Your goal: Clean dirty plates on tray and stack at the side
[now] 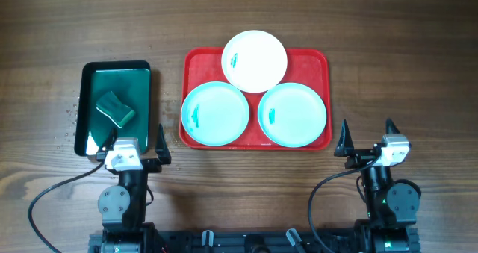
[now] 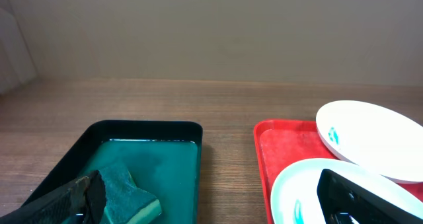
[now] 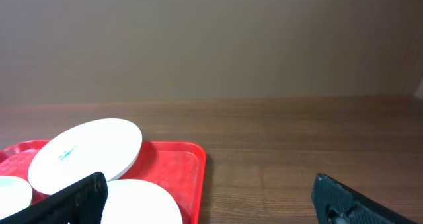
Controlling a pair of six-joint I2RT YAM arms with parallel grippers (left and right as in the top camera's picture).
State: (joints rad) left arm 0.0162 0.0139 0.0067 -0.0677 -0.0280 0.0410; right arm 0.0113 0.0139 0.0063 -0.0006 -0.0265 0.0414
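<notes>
The red tray (image 1: pixel 317 59) lies at the table's middle and holds three dirty plates. The white plate (image 1: pixel 255 60) rests at the back, tilted on the two pale turquoise plates, left (image 1: pixel 216 114) and right (image 1: pixel 293 114). Each has a small teal smear. My left gripper (image 1: pixel 134 142) is open and empty near the table's front, left of the tray. My right gripper (image 1: pixel 368 135) is open and empty, just right of the tray's front corner. The left wrist view shows the tray (image 2: pixel 271 145), the white plate (image 2: pixel 370 138) and the left turquoise plate (image 2: pixel 297 194). The right wrist view shows the tray (image 3: pixel 185 164) and the white plate (image 3: pixel 86 154).
A dark green tray (image 1: pixel 142 77) holding liquid lies left of the red tray, with a green sponge (image 1: pixel 116 107) in it; both show in the left wrist view, tray (image 2: pixel 172 151) and sponge (image 2: pixel 125 191). Bare wood lies right of the red tray.
</notes>
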